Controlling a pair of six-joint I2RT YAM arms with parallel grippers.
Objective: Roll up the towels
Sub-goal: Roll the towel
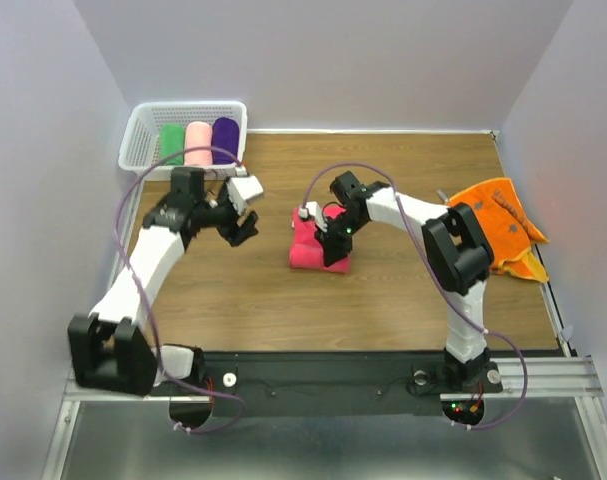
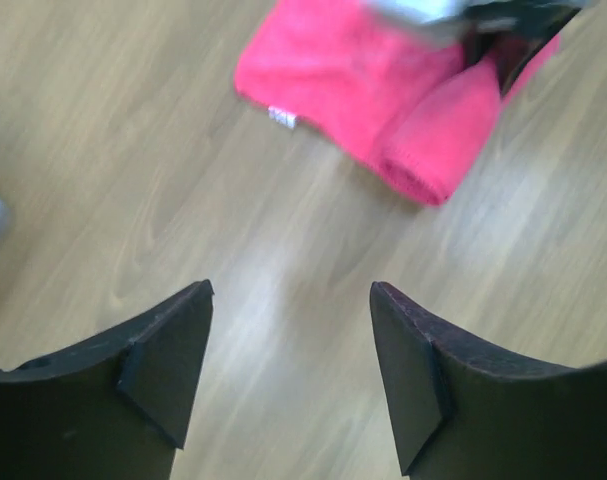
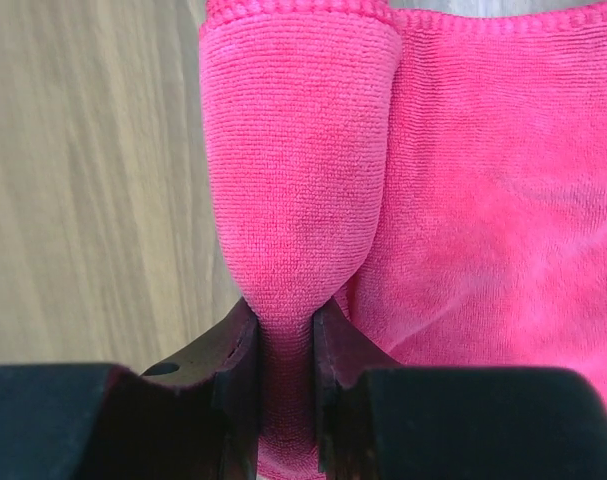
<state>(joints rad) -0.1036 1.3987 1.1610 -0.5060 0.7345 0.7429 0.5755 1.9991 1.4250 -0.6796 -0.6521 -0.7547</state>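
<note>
The hot-pink towel point(image 1: 309, 250) lies mid-table, partly rolled, with a fat fold along its near edge. My right gripper point(image 1: 335, 243) is shut on that rolled fold point(image 3: 293, 200), pinching it between both fingers; the flat part spreads to the right in the right wrist view point(image 3: 503, 200). My left gripper point(image 1: 245, 222) is open and empty, hovering left of the towel, which shows at the top of its wrist view point(image 2: 383, 100). The orange printed towel point(image 1: 503, 225) lies crumpled at the right table edge. Green point(image 1: 172, 143), pale pink point(image 1: 198, 143) and purple point(image 1: 225, 135) rolls sit in a basket.
A white mesh basket point(image 1: 135, 148) stands at the back left corner. Walls close in on the left, back and right. Purple cables loop above both arms. Bare wood lies between the left gripper point(image 2: 288, 300) and the towel.
</note>
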